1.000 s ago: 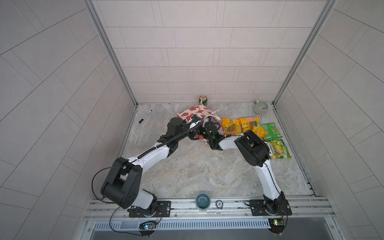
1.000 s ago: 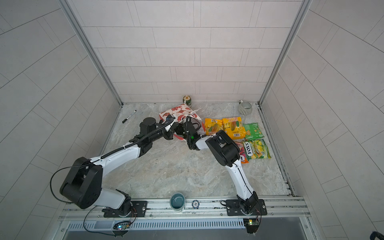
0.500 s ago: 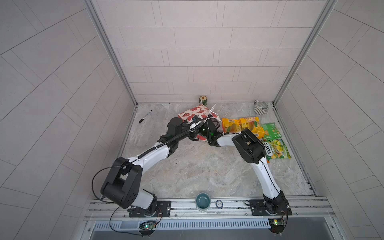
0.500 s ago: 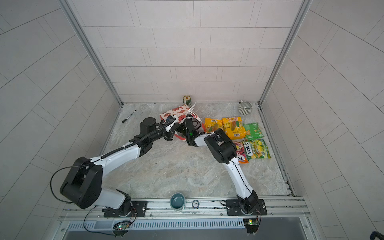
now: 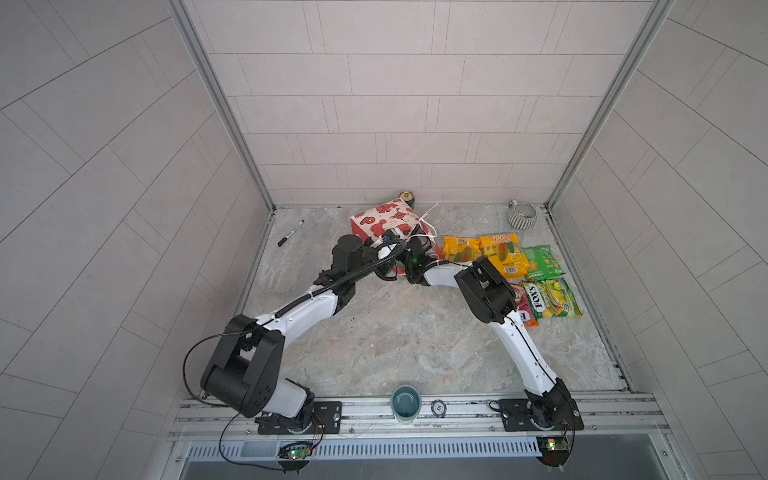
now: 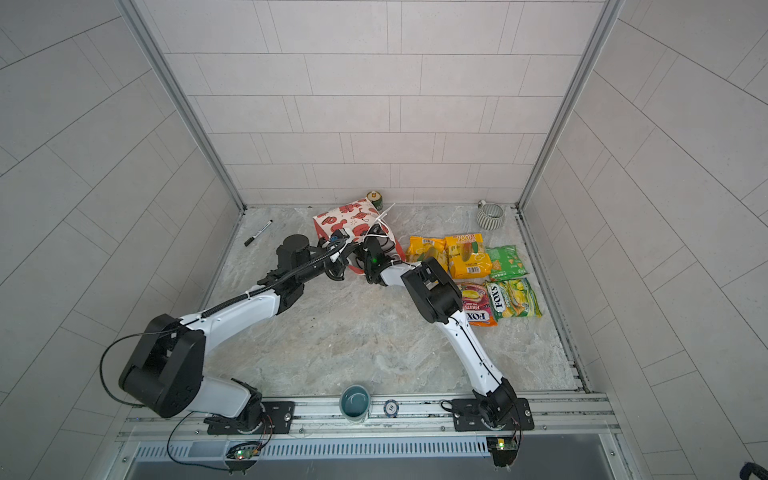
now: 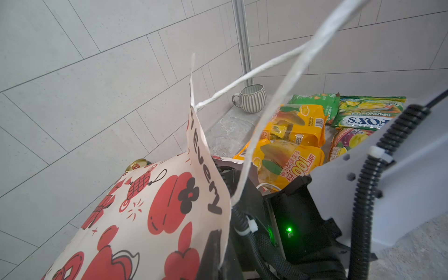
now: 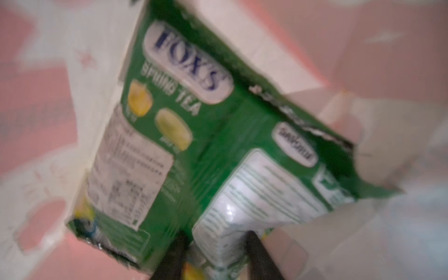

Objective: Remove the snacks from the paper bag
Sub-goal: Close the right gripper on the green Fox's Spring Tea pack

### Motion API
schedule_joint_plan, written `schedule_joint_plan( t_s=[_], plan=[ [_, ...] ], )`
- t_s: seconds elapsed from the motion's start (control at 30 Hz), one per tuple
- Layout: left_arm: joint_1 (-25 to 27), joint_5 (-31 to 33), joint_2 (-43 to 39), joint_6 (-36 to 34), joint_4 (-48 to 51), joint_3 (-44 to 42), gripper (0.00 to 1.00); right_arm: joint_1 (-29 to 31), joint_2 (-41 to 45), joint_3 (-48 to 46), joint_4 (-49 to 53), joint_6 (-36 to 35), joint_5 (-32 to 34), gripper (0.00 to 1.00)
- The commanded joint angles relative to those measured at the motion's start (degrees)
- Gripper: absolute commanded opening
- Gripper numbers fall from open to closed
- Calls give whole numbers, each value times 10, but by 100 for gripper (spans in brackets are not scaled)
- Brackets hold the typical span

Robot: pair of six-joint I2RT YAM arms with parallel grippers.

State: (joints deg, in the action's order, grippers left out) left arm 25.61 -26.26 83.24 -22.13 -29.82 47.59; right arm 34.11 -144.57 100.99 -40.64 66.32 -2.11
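Right arm (image 5: 444,276) is reaching deeper into paper bag (image 5: 376,216); narrow right jaws straddling green packet (image 8: 194,145), grip untellable; left jaws pinching rim.

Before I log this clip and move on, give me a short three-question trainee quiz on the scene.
1. True or false: the paper bag is empty.
2. How many snack packets lie on the table outside the bag?
3. Which hand is inside the bag: A left, B right?
Key: 1 false, a green packet is inside; 2 five; 3 B, the right hand.
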Motion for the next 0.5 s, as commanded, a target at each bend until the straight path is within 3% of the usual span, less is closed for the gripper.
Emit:
schedule_joint_plan(
  t_s=[0.0, 0.17, 0.3, 0.47],
  plan=[
    [19, -69, -31, -12, -15, -12, 0, -10, -11, 39, 21, 11, 23, 25],
    [18, -26, -41, -23, -5, -18, 0, -23, 0, 30, -9, 10, -6, 6],
    [17, 47, -25, -40, -12, -24, 0, -24, 50, -39, -33, -16, -10, 0],
    [16, 115, -8, -49, -37, -36, 0, -23, 106, -132, -76, -33, -7, 0]
  ],
)
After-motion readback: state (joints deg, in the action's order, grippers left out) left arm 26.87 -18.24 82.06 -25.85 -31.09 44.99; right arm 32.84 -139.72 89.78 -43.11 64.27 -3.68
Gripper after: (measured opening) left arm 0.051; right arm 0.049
